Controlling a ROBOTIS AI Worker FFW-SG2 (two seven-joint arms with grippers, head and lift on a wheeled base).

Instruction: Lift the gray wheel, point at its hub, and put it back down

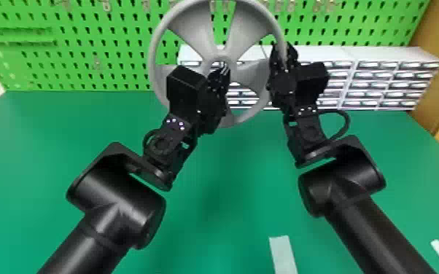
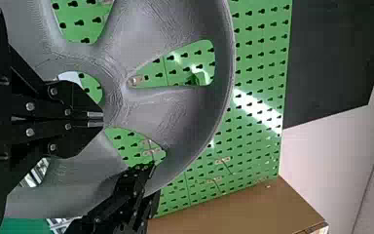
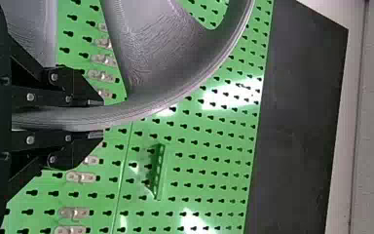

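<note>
Up it was, the wheel [image 1: 190, 29] held above the table [image 1: 211, 222], rim [image 3: 143, 108] pinched by the right gripper [image 3: 96, 119]! Left gripper [image 2: 95, 119], narrow and empty, aimed hubward; good pointing needed a steady rim and tips kept off the hub [image 2: 113, 90].

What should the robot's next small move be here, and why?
Probably ease the left gripper back from the hub, the right gripper holding the wheel. The left jaws are shut and already at the hub, so the pointing looks achieved; the right jaws grip the rim, and the wheel appears raised, so it likely needs lowering next.
</note>
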